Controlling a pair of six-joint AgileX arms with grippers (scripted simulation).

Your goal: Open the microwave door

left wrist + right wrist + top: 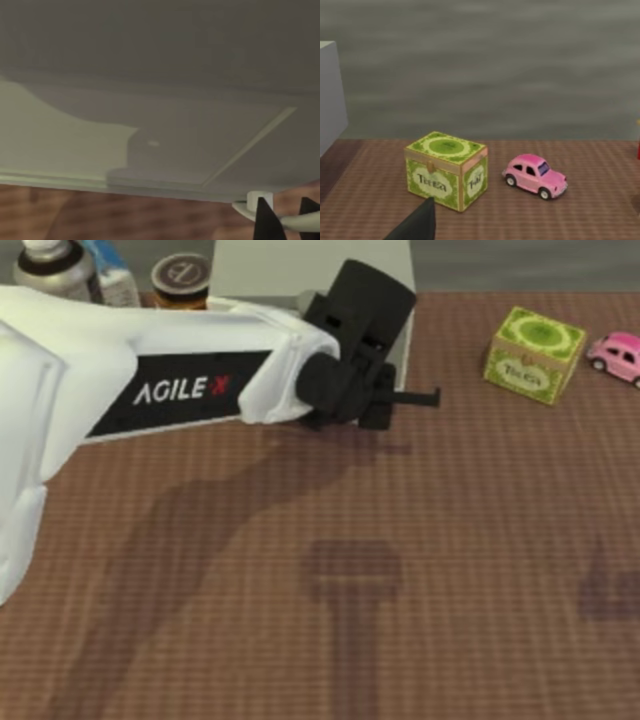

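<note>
The big white AgileX left arm point(120, 390) fills the nine-to-eleven o'clock part of the top view, and its black left gripper point(425, 397) sits just past centre toward twelve o'clock, pressed in against the front of the small boxy light grey-white microwave point(250, 265). In the left wrist view the flat white-framed microwave door point(165, 140) fills almost everything, and two dark jaw tips stand on either side of the slim white handle bar point(260, 200) at its edge. The jaws look narrowly parted around the bar; whether they have truly clamped it, I cannot tell.

The door seems, by my judgement, still shut or barely cracked, so the approach is done and the swing outward is all still to come.

The counter point(450, 590) is a brown woven-textured surface. At one to two o'clock sit a green-yellow tea box point(534, 354) and, just beside it, a pink toy car point(617, 356). At eleven o'clock stand a dark-lidded brown jar point(181, 280) and a grey bottle point(55, 265). A plain grey wall rises behind. The right gripper point(417, 225) shows only as a dark sliver in its own wrist view, parked well apart.
</note>
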